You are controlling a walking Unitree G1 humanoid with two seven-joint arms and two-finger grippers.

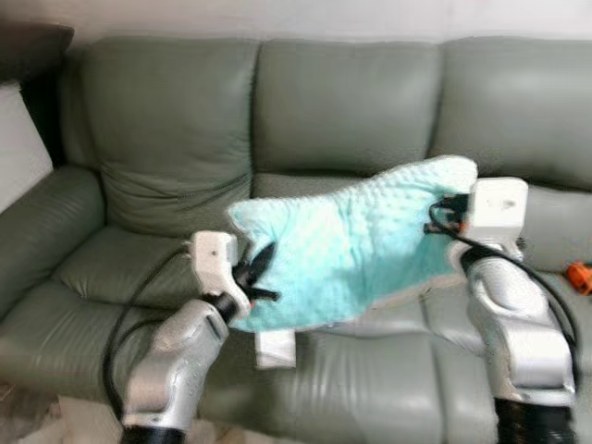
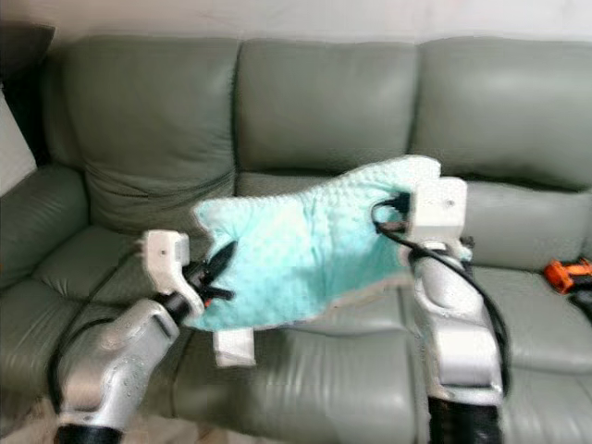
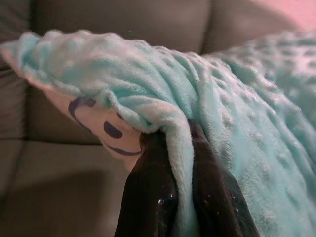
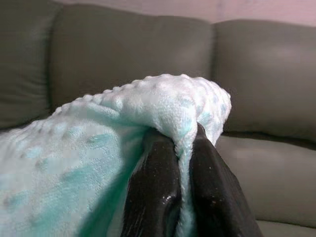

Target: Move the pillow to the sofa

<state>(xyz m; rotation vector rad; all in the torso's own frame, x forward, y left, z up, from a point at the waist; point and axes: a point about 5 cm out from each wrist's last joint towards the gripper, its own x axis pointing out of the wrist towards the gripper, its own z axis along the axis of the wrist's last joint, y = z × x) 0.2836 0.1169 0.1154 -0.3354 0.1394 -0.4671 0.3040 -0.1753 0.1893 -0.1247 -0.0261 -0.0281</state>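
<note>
The mint-green, dimple-textured plush pillow (image 1: 356,245) is suspended in the air over the seat cushions of the grey-green leather three-seat sofa (image 1: 342,111), stretched between both arms. Its fabric is soft fleece with raised dots; a white label tab (image 1: 275,349) hangs from the lower edge, and the left wrist view shows a pale underside panel with dark printed marks (image 3: 106,129).

The left gripper (image 1: 256,275) is pinched onto the pillow's lower left edge, fabric clamped between its black fingers (image 3: 148,197). Its silver forearm angles upward from below.

The right gripper (image 1: 442,215) is clamped onto the upper right corner, fabric folded between its fingers (image 4: 153,197). Its arm rises nearly upright.

A small orange object (image 1: 580,277) lies on the right seat cushion.
</note>
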